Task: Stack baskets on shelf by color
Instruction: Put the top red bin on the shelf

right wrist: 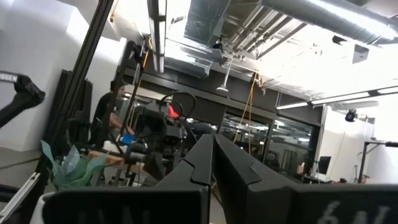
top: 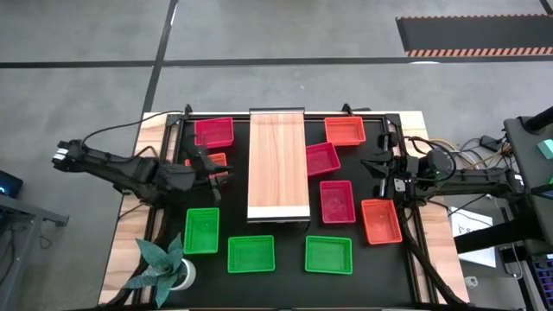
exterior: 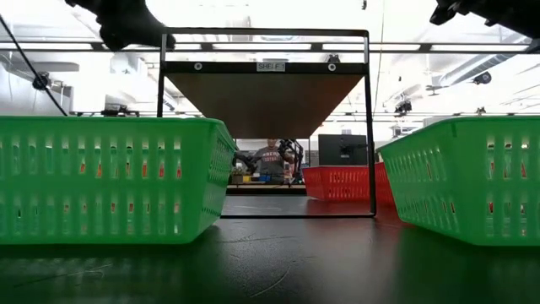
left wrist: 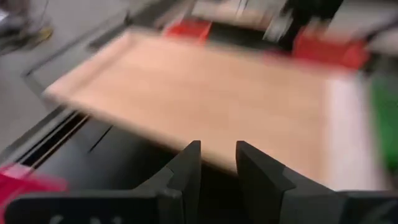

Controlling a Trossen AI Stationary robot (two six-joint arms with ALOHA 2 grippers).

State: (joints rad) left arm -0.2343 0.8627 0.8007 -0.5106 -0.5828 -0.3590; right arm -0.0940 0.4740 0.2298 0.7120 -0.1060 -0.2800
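Note:
The light-wood shelf [top: 278, 166] lies along the table's middle; in the low view the shelf [exterior: 266, 101] stands raised on a black frame. To its left sit a crimson-pink basket [top: 213, 131] and an orange-red basket [top: 210, 160]. My left gripper [top: 212, 169] hovers over that orange-red basket, narrowly open and empty, pointing at the shelf [left wrist: 205, 93]. To the right sit two orange-red baskets [top: 345, 130] [top: 381, 221] and two crimson-pink ones [top: 321, 159] [top: 337, 200]. Three green baskets [top: 201, 230] [top: 251, 253] [top: 328, 254] line the near side. My right gripper [top: 380, 168] is shut and raised, tilted up toward the room.
A potted plant [top: 164, 268] stands at the table's near left corner. Black frame rails run along the table's left and right sides. Cables trail off the right edge. A person [exterior: 272, 160] sits in the room beyond the table.

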